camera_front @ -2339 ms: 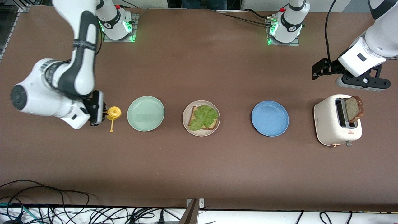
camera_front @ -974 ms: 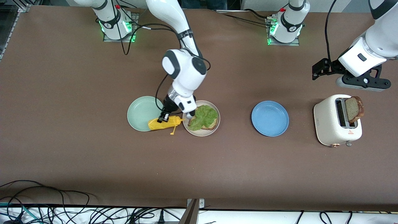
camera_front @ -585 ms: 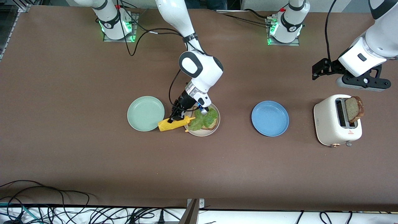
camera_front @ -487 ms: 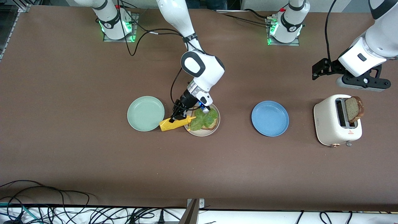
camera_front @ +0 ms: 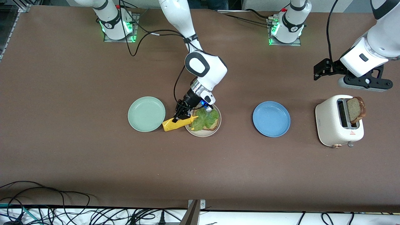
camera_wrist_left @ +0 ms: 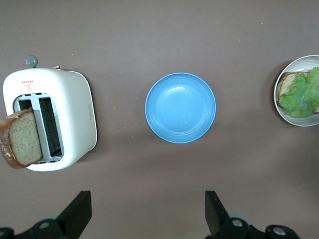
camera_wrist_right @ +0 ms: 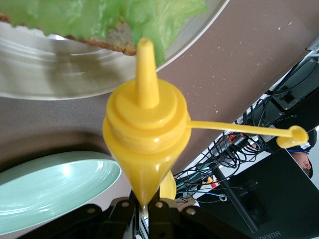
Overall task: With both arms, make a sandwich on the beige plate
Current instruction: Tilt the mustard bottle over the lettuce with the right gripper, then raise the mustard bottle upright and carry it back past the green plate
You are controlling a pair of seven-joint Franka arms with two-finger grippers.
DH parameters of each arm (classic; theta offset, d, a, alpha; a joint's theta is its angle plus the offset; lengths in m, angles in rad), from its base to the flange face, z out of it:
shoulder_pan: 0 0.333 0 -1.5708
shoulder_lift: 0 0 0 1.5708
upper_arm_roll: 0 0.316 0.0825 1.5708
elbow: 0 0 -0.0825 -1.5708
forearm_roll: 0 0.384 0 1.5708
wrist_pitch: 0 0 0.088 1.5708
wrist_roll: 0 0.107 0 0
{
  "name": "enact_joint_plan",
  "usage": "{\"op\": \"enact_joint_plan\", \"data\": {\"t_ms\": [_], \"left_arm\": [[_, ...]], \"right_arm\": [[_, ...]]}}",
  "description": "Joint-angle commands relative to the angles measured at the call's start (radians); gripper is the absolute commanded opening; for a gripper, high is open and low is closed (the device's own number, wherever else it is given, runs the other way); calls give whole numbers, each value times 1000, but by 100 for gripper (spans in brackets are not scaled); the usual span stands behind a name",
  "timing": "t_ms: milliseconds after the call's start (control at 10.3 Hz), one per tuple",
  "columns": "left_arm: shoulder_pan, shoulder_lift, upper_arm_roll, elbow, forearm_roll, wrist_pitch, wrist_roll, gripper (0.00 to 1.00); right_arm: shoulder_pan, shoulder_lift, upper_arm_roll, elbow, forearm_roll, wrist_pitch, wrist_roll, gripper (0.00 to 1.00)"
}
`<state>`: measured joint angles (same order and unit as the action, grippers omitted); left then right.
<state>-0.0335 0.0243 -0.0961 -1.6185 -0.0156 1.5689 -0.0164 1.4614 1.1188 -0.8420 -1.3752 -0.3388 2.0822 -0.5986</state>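
Observation:
The beige plate point(camera_front: 203, 134) sits mid-table with a bread slice point(camera_front: 213, 127) and a green lettuce leaf point(camera_front: 206, 118) on it. My right gripper point(camera_front: 181, 115) is shut on the pinched end of a yellow squeeze bottle point(camera_front: 174, 124), held tilted between the green plate and the beige plate. Its nozzle points at the lettuce point(camera_wrist_right: 99, 12) over the plate's rim point(camera_wrist_right: 60, 74); the cap point(camera_wrist_right: 291, 137) dangles on its strap. A second bread slice point(camera_front: 357, 109) stands in the toaster point(camera_front: 334, 125). My left gripper point(camera_front: 317, 72) waits open and empty above the table beside the toaster.
A mint-green plate point(camera_front: 146, 113) and a blue plate point(camera_front: 271, 118) flank the beige plate. The left wrist view shows the toaster point(camera_wrist_left: 75, 114), the blue plate point(camera_wrist_left: 180, 107) and the beige plate point(camera_wrist_left: 289, 115). Cables hang along the table's near edge.
My right arm has carried the yellow bottle from the right arm's end of the table, past the green plate, and tipped its nozzle over the beige plate. The left arm has not moved.

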Motion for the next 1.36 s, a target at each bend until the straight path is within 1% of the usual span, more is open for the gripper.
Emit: {"op": "enact_joint_plan", "data": {"t_ms": [0,97,195,292,487,585,682,780,877,1072,1267], "left_arm": [[0,8,-2,23,6,-18,3,100],[0,8,-4,23,6,-20,3,100],[0,8,-2,23,6,-18,3,100],[0,8,-4,23,6,-18,3,100],[0,8,-4,23,5,-18,3,100],[0,8,-4,23,5,-18,3,100],[0,8,-4,23,5,-18,3,100],[0,8,-2,23,5,-18,3,100],[0,8,-2,23,5,-18,3,100],[1,8,-2,23,5,-20,4,100],[1,8,-2,23,5,-20,3,100]], "right_arm": [[-4,-5,-22,28,-22,-28,-24,0],[-7,-33,-35,28,-3,-56,-79,0],[-15,-65,-46,27,42,-80,-139,0],[-22,-98,-81,19,110,-99,-204,0],[-64,-146,-161,18,281,-131,-368,0],[-96,-180,-202,6,396,-132,-460,0],[-126,-224,-233,-30,508,-132,-539,0],[-162,-276,-245,-72,591,-137,-617,0],[-199,-327,-246,-114,653,-163,-682,0],[-284,-431,-247,-215,739,-177,-839,0],[-375,-514,-247,-319,820,-177,-979,0]]}}
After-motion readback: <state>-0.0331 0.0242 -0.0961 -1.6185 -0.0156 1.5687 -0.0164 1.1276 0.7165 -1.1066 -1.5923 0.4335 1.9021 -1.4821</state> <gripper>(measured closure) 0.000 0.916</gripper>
